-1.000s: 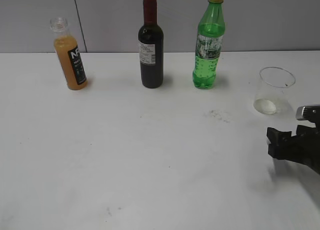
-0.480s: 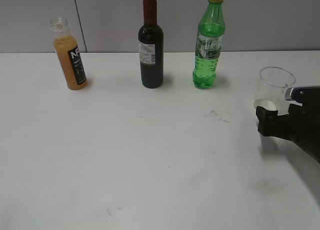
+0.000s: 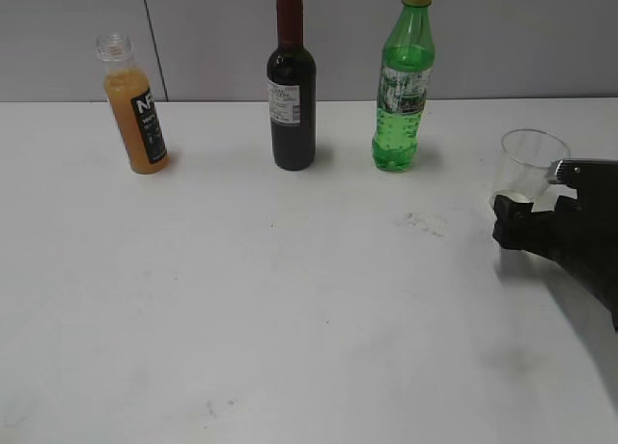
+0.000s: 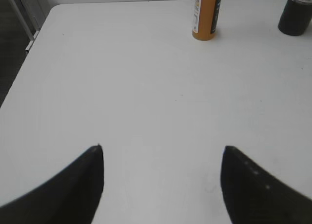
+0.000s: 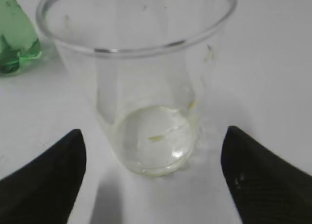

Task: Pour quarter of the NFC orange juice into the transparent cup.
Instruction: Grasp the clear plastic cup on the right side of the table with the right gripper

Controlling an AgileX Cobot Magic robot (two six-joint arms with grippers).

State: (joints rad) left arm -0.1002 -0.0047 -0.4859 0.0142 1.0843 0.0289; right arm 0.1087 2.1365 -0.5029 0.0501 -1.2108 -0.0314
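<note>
One juice bottle (image 3: pixel 137 116), "N" label.

Left wrist view: I only get the NFC orange juice (image 4: pixel 205 17) lower half, top cropped; wine bottle (image 4: pixel 295 12) clipped at the corner. Exterior: right gripper (image 3: pixel 529 222) blocks the transparent cup (image 3: pixel 526 164) base. Label text unreadable.

The right gripper (image 3: pixel 529 227) is seen at the 3 o'clock edge of the exterior view, its black arm running off toward 4 o'clock. Its jaws are spread wide, as shown in the right wrist view, where its fingertips (image 5: pixel 46 175) sit at 7 and 5 o'clock. The left gripper (image 4: pixel 161 185) is likewise held wide apart, nothing being gripped between the fingers.
</note>
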